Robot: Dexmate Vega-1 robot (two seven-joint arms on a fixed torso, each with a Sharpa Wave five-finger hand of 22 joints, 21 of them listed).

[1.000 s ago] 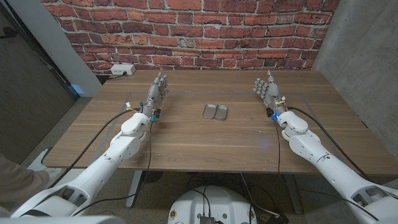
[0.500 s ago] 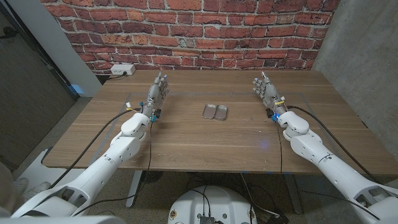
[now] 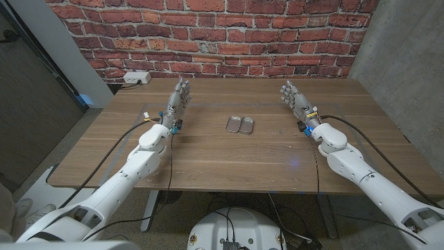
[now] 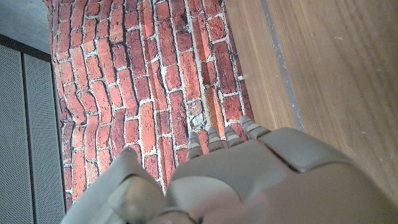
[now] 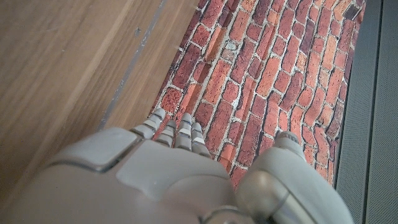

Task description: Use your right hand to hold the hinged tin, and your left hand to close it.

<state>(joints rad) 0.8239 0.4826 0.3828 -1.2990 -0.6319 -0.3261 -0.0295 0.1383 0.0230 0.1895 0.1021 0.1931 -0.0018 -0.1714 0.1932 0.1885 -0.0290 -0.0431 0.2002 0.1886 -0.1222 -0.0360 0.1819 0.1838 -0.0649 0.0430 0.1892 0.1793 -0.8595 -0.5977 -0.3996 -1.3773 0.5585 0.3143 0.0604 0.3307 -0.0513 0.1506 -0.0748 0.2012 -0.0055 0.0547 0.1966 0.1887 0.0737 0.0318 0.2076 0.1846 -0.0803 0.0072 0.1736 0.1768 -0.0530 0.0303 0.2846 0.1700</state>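
Note:
The hinged tin (image 3: pixel 240 124) lies open in the middle of the wooden table (image 3: pixel 229 156), its two shallow grey halves side by side. My left hand (image 3: pixel 177 101) is well to the tin's left, fingers stretched out together and pointing toward the far edge, holding nothing. My right hand (image 3: pixel 296 101) is about as far to the tin's right, fingers also straight and apart from any object. In the wrist views the backs of my left hand (image 4: pixel 249 180) and right hand (image 5: pixel 161 174) show against table and brick wall.
A brick wall (image 3: pixel 208 35) runs behind the table's far edge. A white power strip (image 3: pixel 137 78) sits at the far left corner by the wall. Black cables trail from both wrists across the tabletop.
Both arms have shifted slightly inward toward the tin. The tin has not moved. A person's sleeve at the bottom left edge has gone from view.

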